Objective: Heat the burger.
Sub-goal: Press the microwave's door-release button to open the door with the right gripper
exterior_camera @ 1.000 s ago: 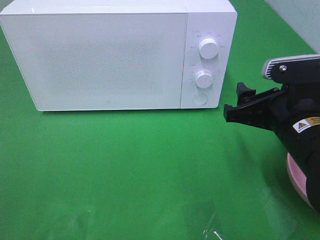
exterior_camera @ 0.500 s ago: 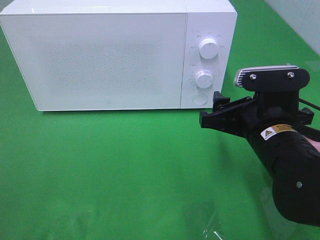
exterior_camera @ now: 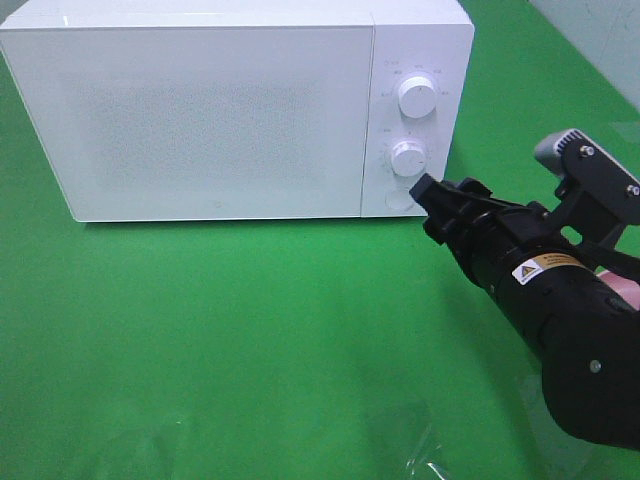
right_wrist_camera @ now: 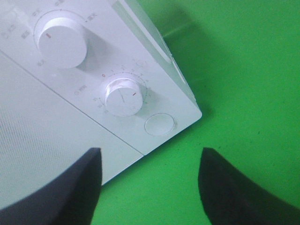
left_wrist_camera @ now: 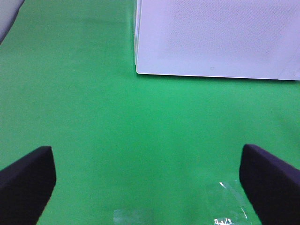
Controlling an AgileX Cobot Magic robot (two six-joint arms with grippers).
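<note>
Microwave (exterior_camera: 220, 110) count one; two knobs (right_wrist_camera: 60, 41), seemingly one button (right_wrist_camera: 159, 124).

A yellow warning-triangle label (exterior_camera: 540, 268) stands on the right arm (exterior_camera: 585, 350), its print illegible. The scale marks on the microwave (exterior_camera: 200, 120), running nine to three o'clock around each dial (exterior_camera: 417, 96), are unreadable.

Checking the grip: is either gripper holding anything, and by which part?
Nothing is held. The left gripper and the right gripper are open and empty, the right near the white boxy microwave.
</note>
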